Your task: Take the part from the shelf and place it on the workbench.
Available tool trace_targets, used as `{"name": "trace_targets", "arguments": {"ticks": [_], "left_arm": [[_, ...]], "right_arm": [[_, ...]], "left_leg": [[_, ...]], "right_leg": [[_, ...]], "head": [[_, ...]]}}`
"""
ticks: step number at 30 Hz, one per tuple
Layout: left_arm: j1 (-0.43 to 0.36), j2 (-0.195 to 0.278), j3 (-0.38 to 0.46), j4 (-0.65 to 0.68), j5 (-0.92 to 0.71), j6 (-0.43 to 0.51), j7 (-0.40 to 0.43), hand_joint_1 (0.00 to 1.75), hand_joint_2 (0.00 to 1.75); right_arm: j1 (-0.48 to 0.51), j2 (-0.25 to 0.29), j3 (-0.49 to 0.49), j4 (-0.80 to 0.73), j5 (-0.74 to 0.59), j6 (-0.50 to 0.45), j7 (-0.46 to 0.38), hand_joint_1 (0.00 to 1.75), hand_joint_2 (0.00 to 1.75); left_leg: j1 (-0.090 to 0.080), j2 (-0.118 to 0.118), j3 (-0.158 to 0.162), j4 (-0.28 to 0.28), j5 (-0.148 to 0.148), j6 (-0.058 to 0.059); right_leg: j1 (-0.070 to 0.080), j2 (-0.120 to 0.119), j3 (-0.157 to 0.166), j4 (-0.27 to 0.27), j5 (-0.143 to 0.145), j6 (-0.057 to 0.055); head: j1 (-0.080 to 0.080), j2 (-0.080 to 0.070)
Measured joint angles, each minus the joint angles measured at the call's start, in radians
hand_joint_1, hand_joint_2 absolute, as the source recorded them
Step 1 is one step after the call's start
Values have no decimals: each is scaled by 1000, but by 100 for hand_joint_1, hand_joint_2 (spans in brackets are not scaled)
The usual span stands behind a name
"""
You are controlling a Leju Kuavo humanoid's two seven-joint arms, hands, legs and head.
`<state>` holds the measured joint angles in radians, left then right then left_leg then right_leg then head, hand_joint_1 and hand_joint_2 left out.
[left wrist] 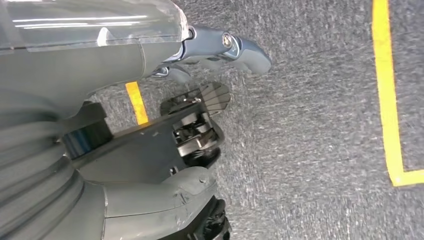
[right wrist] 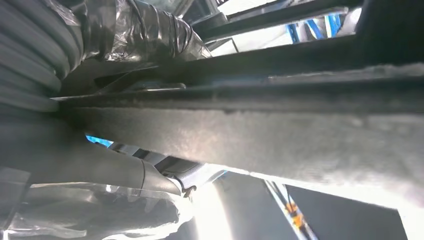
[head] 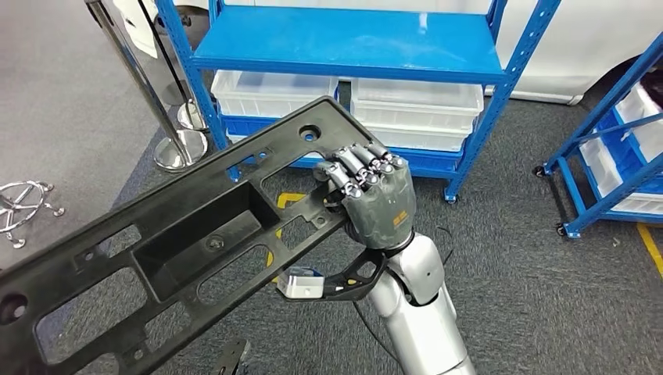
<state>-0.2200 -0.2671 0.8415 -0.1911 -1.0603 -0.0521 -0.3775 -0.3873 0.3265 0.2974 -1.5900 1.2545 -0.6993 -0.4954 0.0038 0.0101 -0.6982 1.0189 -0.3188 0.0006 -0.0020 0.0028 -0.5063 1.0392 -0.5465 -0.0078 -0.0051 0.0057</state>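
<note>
Fingers [head: 361,168] of the right robot hand [head: 374,199] curl over the edge of the long black part [head: 168,254], holding it in the air in front of the blue shelf [head: 348,43], above the grey carpeted floor [head: 532,289]. The part slants from lower left up toward the shelf. White bins [head: 414,105] sit on the shelf's lower level. The left robot hand [left wrist: 220,47] hangs over the floor, holding nothing; its fingers are fully open.
</note>
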Motion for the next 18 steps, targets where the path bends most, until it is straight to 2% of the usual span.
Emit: {"name": "trace_targets", "arguments": {"ticks": [1, 2, 3, 4, 5, 6, 7, 8, 9, 10, 11, 12, 13, 14, 15, 16, 17, 18], "left_arm": [[1, 0, 0, 0, 0, 0, 0, 0, 175], [3, 0, 0, 0, 0, -1, 0, 0, 175], [5, 0, 0, 0, 0, -1, 0, 0, 175], [6, 0, 0, 0, 0, -1, 1, 0, 175], [6, 0, 0, 0, 0, -1, 1, 0, 175], [6, 0, 0, 0, 0, -2, 1, 0, 175], [6, 0, 0, 0, 0, -2, 1, 0, 175], [5, 0, 0, 0, 1, -2, 1, 0, 175], [5, 0, 0, 0, 1, -2, 1, 0, 175], [5, 1, 0, 0, 1, -2, 1, 0, 175], [3, 1, 0, -1, 1, -2, 0, 0, 175], [1, 2, 0, -2, 2, -2, 0, 0, 175], [-3, 2, -1, -3, 2, -2, 0, 0, 175], [-5, 2, -1, -4, 2, -2, 0, 0, 175], [-6, 2, -1, -5, 2, -2, 0, 0, 175], [-5, 2, -1, -4, 2, -2, 0, 0, 175], [-4, 2, -1, -4, 2, -2, 0, 0, 175], [-4, 2, -1, -4, 2, -2, 0, 0, 175]], "right_arm": [[-1, 0, 0, 1, 0, 0, 0, 175, 175], [-2, 0, 1, 1, 0, 0, 0, 175, 175], [-3, 1, 2, 2, 1, 0, 1, 175, 175], [-4, 1, 2, 3, 2, 0, 1, 175, 175], [-4, 1, 3, 3, 2, 0, 1, 175, 175], [-4, 1, 3, 4, 2, 0, 1, 175, 175], [-4, 1, 3, 4, 3, 0, 1, 175, 175], [-4, 1, 3, 5, 3, 0, 1, 175, 175], [-4, 1, 3, 5, 3, 0, 2, 175, 175], [-4, 1, 3, 6, 3, 0, 2, 175, 175], [-4, 1, 3, 5, 3, 0, 2, 175, 175], [-4, 1, 3, 4, 3, 0, 2, 175, 175], [-5, 1, 3, 4, 4, 0, 2, 175, 175], [-5, 1, 3, 3, 4, 0, 2, 175, 175], [-5, 1, 4, 3, 4, 0, 2, 175, 175], [-5, 1, 4, 3, 4, 0, 2, 175, 175], [-5, 1, 4, 3, 4, 0, 2, 175, 175], [-6, 0, 4, 3, 4, 0, 2, 175, 175]], "left_leg": [[3, -2, -4, 0, 3, -6], [6, -4, -11, 8, -15, -11], [7, -6, -22, 36, -56, -17], [9, -8, -33, 83, -115, -20], [8, -8, -45, 145, -175, -23], [8, -8, -52, 212, -217, -24], [8, -8, -51, 265, -229, -24], [8, -8, -39, 296, -216, -22], [7, -8, -12, 296, -187, -18], [4, -8, 34, 260, -162, -13], [0, -9, 97, 193, -160, -6], [-4, -9, 163, 107, -177, 1], [-9, -10, 215, 34, -201, 6], [-13, -10, 245, -16, -221, 11], [-15, -10, 253, -41, -223, 15], [-14, -9, 248, -45, -211, 20], [-13, -6, 240, -50, -196, 26], [-11, -3, 228, -53, -179, 34]], "right_leg": [[0, -2, -9, -3, 12, -8], [1, -4, -19, -5, 26, -17], [-1, -6, -33, -7, 41, -25], [-2, -8, -48, -8, 57, -31], [-1, -7, -66, -8, 72, -35], [1, -8, -86, -7, 88, -36], [3, -8, -106, -6, 103, -36], [4, -8, -126, -5, 118, -36], [5, -9, -147, -3, 133, -35], [6, -8, -164, -1, 147, -34], [6, -8, -178, 0, 160, -32], [6, -8, -188, 1, 172, -28], [5, -8, -192, 0, 184, -24], [4, -9, -194, -4, 196, -18], [2, -10, -194, -10, 210, -12], [2, -10, -195, -16, 219, -6], [0, -8, -200, -13, 209, -1], [0, -7, -210, 6, 176, 4]], "head": [[0, 0], [0, 0], [0, 0], [-1, 0], [-1, 0], [-1, 0], [-1, 0], [-1, 0], [-1, 0], [-1, 0], [-1, 0], [-1, 0], [-1, 0], [-1, 0], [-1, 0], [-1, 0], [-1, 0], [-1, 0]]}}
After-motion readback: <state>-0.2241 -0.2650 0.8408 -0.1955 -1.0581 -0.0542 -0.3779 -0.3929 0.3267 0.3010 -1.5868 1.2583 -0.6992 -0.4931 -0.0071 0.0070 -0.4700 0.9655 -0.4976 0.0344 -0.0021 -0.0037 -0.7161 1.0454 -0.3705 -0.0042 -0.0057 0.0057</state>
